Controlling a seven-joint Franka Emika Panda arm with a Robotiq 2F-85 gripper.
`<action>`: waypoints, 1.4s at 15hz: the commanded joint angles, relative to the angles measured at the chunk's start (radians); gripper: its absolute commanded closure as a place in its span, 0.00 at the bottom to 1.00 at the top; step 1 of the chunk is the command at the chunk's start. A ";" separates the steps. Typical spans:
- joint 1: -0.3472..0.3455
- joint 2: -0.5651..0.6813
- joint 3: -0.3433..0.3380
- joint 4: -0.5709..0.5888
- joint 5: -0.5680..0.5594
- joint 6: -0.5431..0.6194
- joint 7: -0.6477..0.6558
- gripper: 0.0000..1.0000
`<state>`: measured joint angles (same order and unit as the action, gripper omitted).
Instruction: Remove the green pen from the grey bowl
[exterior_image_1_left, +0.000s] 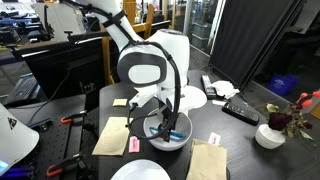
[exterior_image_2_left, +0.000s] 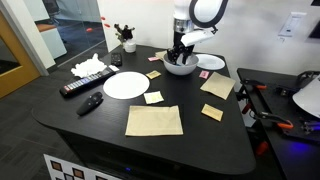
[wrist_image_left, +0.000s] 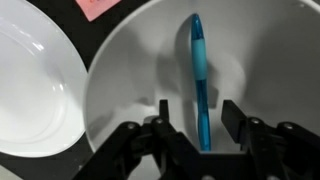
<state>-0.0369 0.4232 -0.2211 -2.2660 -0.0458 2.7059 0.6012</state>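
Observation:
The green pen (wrist_image_left: 198, 70) lies inside the grey bowl (wrist_image_left: 130, 80), running from the far wall down toward my jaws in the wrist view. My gripper (wrist_image_left: 199, 122) is open, its two fingers on either side of the pen's near end, not touching it that I can see. In both exterior views the gripper (exterior_image_1_left: 163, 118) (exterior_image_2_left: 180, 55) reaches down into the bowl (exterior_image_1_left: 170, 140) (exterior_image_2_left: 181, 69). A bit of the pen (exterior_image_1_left: 176, 134) shows in the bowl in an exterior view.
A flat white plate (wrist_image_left: 30, 75) (exterior_image_2_left: 126, 85) sits next to the bowl. Paper napkins (exterior_image_2_left: 154, 121), sticky notes (exterior_image_2_left: 153, 97), a remote (exterior_image_2_left: 82, 86), a black object (exterior_image_2_left: 91, 103) and a flower pot (exterior_image_1_left: 270, 135) lie on the black table (exterior_image_2_left: 100, 125).

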 joint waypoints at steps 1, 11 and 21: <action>0.026 0.019 -0.022 0.025 0.024 -0.007 0.008 0.70; 0.069 -0.031 -0.057 -0.006 -0.009 -0.030 0.029 0.97; 0.124 -0.306 -0.110 -0.138 -0.237 -0.071 0.082 0.97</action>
<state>0.0846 0.2400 -0.3344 -2.3431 -0.2082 2.6807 0.6530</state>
